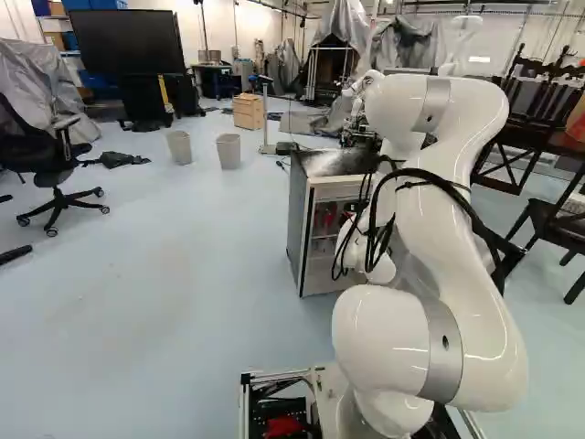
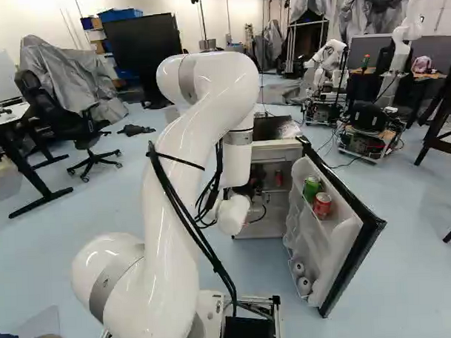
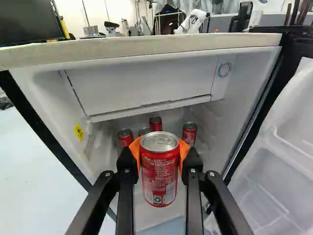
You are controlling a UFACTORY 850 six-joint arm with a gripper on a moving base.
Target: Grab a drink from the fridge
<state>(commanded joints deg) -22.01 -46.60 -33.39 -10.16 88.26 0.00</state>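
Note:
My gripper (image 2: 250, 187) is partly hidden by the arm in the right base view, in front of the fridge (image 1: 297, 229). In the wrist view the gripper (image 3: 159, 152) is shut on an upright red can (image 3: 159, 171), with an orange pad on each side. Beyond it, several more red cans, one of them the right-hand can (image 3: 190, 132), stand inside the fridge below the freezer compartment (image 3: 142, 85). The fridge door (image 2: 355, 261) stands wide open, with a green can (image 2: 311, 187) and another red can (image 2: 322, 205) on its shelf.
The fridge's top edge (image 3: 146, 45) runs above the gripper, with side walls around the opening. Two bins (image 1: 228, 151) and an office chair (image 1: 57, 169) stand to the left. Another robot (image 2: 329, 65) is behind the fridge; dark chairs (image 1: 558, 219) stand at the right.

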